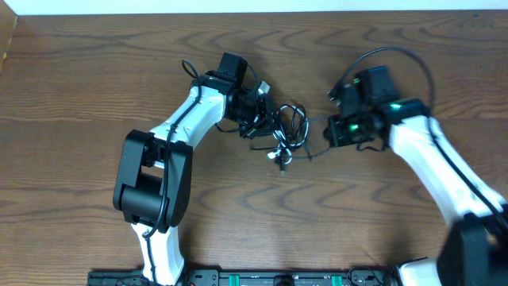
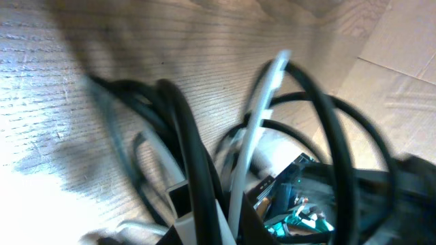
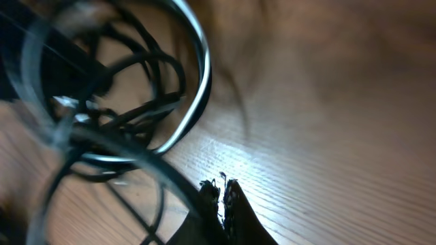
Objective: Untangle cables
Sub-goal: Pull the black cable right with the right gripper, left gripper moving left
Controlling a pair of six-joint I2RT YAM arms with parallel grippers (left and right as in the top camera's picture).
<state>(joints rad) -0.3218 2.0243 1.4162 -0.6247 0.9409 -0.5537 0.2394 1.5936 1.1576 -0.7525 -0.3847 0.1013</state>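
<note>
The cables (image 1: pixel 287 131) lie in one knotted heap near the middle of the counter (image 1: pixel 79 79), between the two arms. There are two of them. The black cable (image 1: pixel 298 117) is thin and thrown into several loose loops. The white cable (image 1: pixel 279 151) is threaded through those loops, with a small pale plug poking out on the near side. Up close the strands are blurred, black crossing over white. The left gripper (image 1: pixel 258 119) is buried in the left edge of the heap, pressed together on the bunched cords. The right gripper (image 3: pixel 221 194) sits just right of the heap, its fingertips squeezed tight on a single black strand leading out of the tangle
</note>
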